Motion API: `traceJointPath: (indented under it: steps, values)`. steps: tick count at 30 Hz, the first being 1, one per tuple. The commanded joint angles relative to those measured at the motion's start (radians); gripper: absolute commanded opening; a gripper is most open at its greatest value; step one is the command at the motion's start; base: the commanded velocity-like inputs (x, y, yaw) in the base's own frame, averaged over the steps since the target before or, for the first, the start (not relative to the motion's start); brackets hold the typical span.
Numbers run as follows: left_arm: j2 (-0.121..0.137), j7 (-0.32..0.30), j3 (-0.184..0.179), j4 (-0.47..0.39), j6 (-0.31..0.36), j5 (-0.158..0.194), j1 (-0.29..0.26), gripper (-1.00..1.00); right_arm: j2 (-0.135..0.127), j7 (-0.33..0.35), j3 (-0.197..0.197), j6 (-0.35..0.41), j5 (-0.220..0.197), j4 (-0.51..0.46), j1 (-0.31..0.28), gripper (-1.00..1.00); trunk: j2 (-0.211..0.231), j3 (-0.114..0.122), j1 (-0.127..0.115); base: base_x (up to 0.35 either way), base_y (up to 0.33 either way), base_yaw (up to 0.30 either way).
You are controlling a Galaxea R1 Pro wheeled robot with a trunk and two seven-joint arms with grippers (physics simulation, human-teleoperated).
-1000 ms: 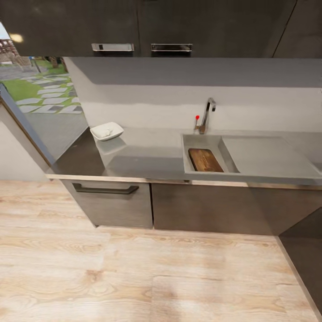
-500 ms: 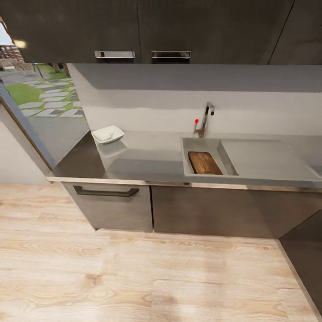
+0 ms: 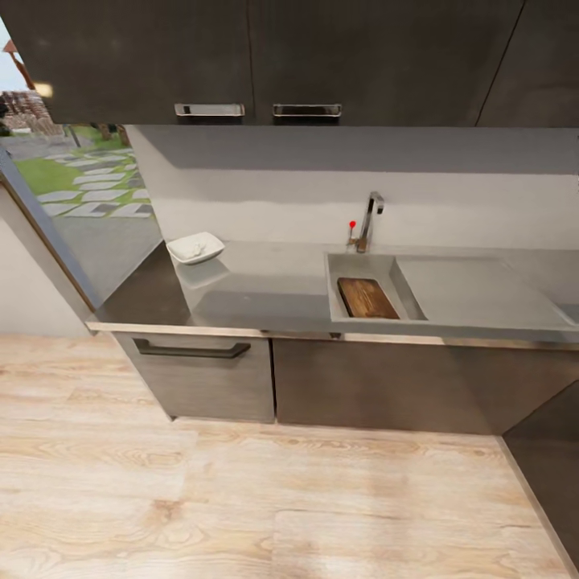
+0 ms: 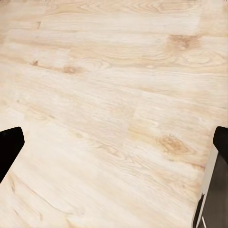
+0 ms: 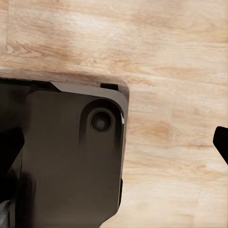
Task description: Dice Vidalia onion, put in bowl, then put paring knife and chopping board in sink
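The left gripper [image 4: 114, 142] points down at the wooden floor [image 4: 109, 95], its two dark fingertips [image 4: 9, 145] showing at opposite edges of the left wrist view, set wide apart with nothing between them. The right gripper [image 5: 114, 142] also hangs above the floor, jaws spread wide and empty, directly over the robot's own dark base [image 5: 71, 152], whose rounded corner sits between the two fingers

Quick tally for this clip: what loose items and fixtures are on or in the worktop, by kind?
White squarish bowl on the glossy grey countertop: 1
Dark brown wooden chopping board lying in the grey steel sink: 1
Grey steel sink: 1
Chrome faucet with a red knob: 1
Total: 4
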Motion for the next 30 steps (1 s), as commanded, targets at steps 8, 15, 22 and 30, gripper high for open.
traceJointPath:
  steps: [8, 15, 22, 30]
  values:
    - [0.001, 0.006, -0.007, -0.003, -0.001, 0.005, -0.001, 1.0, -0.002, -0.006, 0.008, 0.0, -0.004, -0.001, 0.001, 1.0, -0.002, 0.011, 0.001, 0.0, 0.0, 0.0]
    - [0.001, 0.006, -0.007, -0.003, -0.001, 0.005, -0.001, 1.0, -0.002, -0.006, 0.008, 0.0, -0.004, -0.001, 0.001, 1.0, -0.002, 0.022, 0.001, 0.0, 0.0, 0.0]
    - [0.001, 0.005, -0.006, 0.0, -0.001, 0.005, -0.001, 1.0, -0.001, -0.006, 0.008, 0.0, -0.004, -0.001, 0.001, 1.0, -0.002, 0.034, 0.001, 0.0, 0.0, 0.0]
    - [0.001, 0.005, -0.006, 0.0, -0.001, 0.005, -0.001, 1.0, 0.0, -0.006, 0.008, 0.0, -0.004, -0.003, 0.001, 1.0, -0.002, 0.046, 0.001, 0.0, 0.0, 0.0]
